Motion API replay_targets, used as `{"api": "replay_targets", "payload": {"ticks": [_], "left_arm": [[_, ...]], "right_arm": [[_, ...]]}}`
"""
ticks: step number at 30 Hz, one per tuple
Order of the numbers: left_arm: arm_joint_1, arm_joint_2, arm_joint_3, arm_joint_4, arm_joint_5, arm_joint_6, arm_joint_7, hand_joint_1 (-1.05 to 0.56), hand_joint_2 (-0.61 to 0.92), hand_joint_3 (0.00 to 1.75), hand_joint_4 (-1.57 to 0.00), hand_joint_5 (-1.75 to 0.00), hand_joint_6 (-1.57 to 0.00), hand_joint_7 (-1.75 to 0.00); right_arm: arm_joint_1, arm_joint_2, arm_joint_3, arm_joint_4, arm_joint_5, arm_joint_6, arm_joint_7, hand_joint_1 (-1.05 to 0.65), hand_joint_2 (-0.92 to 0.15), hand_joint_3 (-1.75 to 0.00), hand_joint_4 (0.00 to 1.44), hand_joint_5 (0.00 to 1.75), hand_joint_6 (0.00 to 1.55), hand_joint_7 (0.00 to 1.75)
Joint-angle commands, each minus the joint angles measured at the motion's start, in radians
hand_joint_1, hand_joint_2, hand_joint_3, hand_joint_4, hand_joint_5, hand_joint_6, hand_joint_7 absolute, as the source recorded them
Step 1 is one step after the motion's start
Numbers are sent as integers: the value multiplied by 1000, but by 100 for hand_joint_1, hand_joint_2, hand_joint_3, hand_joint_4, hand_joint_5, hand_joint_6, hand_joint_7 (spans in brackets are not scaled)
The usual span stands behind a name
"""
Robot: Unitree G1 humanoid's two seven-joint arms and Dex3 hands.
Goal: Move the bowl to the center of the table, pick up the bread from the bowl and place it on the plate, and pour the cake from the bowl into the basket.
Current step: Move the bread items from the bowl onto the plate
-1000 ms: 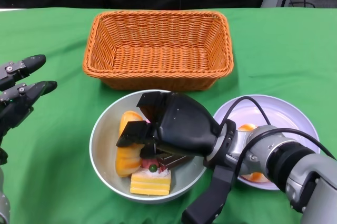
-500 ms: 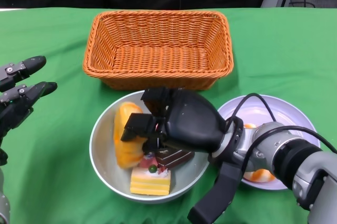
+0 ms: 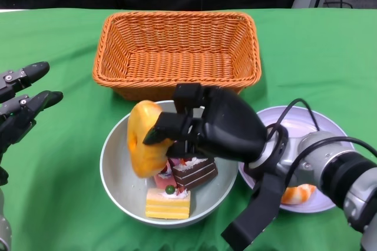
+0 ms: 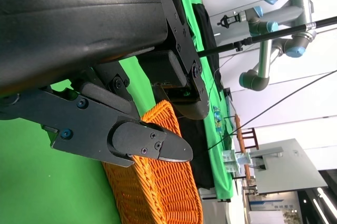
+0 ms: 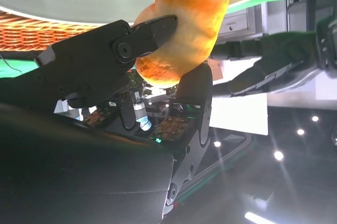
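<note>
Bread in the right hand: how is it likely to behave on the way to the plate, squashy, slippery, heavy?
The bread probably gives a little: in the right wrist view the fingers seem to press into its crust. It looks light, lifted over the bowl by the right hand in a fingertip pinch. Held at one side, it may swing or slip.

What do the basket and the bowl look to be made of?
The basket looks like woven wicker or rattan, orange-brown and matte: interlaced strands show on its walls and rim. The bowl is smooth pale grey with a soft sheen and no pattern, probably plastic or melamine, though glazed ceramic cannot be ruled out.
</note>
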Motion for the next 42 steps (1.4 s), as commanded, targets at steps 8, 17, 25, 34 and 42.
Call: {"api": "replay_targets", "payload": {"ticks": [8,17,25,34,42], "left_arm": [[-16,21,9,9,-8,5,-9,-49,92,17,-109,-11,-100,-1],[-21,25,10,16,-11,11,-18,-49,92,17,-109,-10,-100,0],[-18,25,12,15,-13,6,-20,-49,92,16,-109,-9,-101,-1],[-15,23,12,13,-9,1,-18,-49,92,16,-110,-8,-101,0],[-17,26,7,16,-2,1,-23,-49,92,17,-110,-8,-101,0]], "right_arm": [[84,-60,-64,-84,66,-65,80,-5,-91,-3,87,136,95,84],[140,-111,-108,-144,80,-101,146,-4,-85,0,81,154,82,114],[193,-129,-157,-171,144,-111,316,-6,-85,0,75,164,76,122],[231,-145,-221,-216,227,-98,531,-8,-83,0,82,143,91,84],[265,-140,-263,-256,232,-68,534,-6,-84,0,79,150,89,87]]}}
